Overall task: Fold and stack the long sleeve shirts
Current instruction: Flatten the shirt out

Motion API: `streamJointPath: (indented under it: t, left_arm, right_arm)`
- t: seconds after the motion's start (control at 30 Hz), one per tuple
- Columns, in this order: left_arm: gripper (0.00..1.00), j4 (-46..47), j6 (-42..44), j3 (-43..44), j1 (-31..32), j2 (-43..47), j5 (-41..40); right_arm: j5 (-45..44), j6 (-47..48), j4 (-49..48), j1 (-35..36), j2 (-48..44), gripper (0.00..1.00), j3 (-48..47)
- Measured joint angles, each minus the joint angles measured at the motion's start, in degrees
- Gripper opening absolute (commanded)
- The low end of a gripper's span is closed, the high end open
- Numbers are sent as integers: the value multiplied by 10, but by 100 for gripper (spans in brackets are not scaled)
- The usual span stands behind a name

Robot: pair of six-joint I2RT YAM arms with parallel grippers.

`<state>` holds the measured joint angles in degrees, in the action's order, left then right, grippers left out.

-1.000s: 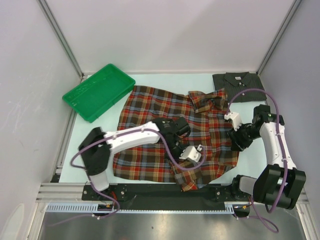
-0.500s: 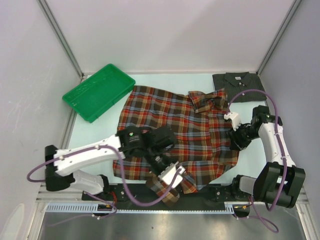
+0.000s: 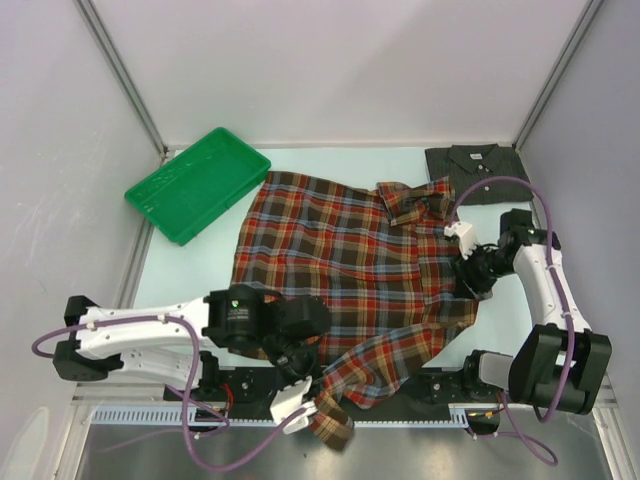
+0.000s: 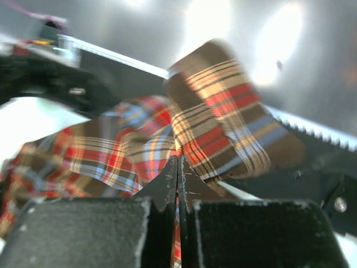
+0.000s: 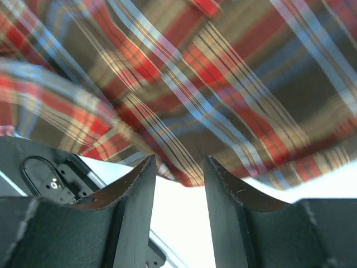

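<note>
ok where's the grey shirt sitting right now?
In the top view, the grey shirt lies folded in the far right corner of the table, just beyond the plaid shirt.

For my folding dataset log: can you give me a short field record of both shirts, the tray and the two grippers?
plaid shirt: spread open on the table, one part drawn past the near edge
grey shirt: looks folded, far right corner, apart from the plaid shirt
green tray: far left
left gripper: shut on the plaid shirt's drawn-out part
right gripper: open, at the plaid shirt's right edge, gripping nothing
</note>
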<state>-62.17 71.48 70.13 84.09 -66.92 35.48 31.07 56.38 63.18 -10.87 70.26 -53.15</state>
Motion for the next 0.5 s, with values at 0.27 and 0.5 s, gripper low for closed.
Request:
streamJointPath:
  t: [0.27, 0.5]
  left_arm:
    - [0, 45, 170, -116, 1, 51, -37]
    - [0, 142, 312, -158, 2, 124, -41]
  right_arm:
    - [25, -107, -83, 177, 16, 44, 10]
    - [49, -184, -150, 292, 56, 43, 13]
